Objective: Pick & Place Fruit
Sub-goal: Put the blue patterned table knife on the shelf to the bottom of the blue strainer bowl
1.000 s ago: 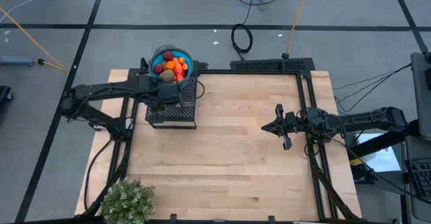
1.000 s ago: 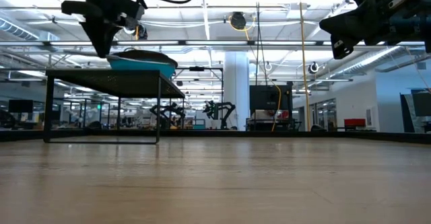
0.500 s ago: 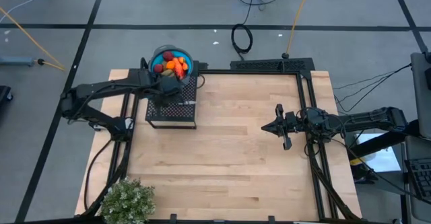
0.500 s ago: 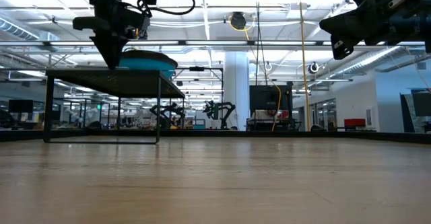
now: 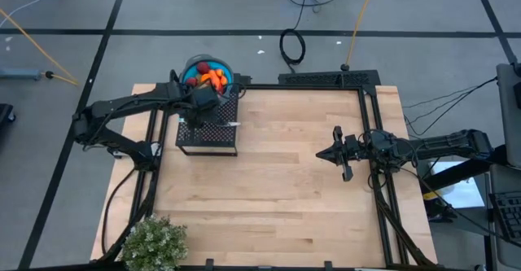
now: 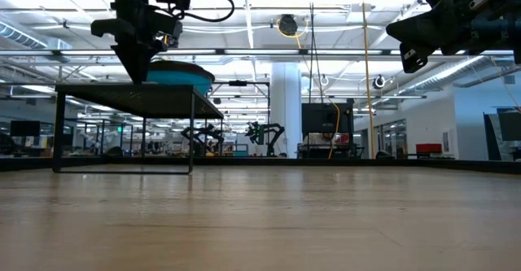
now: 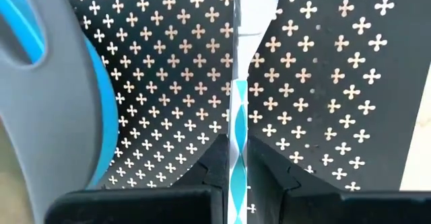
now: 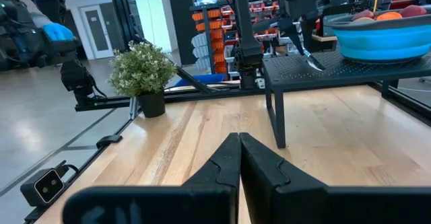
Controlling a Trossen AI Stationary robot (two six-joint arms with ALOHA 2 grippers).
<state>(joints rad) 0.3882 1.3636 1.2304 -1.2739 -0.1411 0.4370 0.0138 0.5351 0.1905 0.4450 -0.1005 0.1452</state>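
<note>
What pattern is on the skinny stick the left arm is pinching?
Blue-and-white zigzag on the stick, clearest in the left wrist view.

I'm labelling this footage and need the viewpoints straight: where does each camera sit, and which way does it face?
High view: overhead, straight down on the table; both arms show, left tool at the bowl.
Low view: table height, level into the room; arms enter from above.
Left wrist view: on the left arm, facing the black rack; its tool grips the striped stick.
Right wrist view: on the right arm, facing across the table; its shut tool shows.
Shared: low and right wrist views both show the bowl on the rack.
</note>
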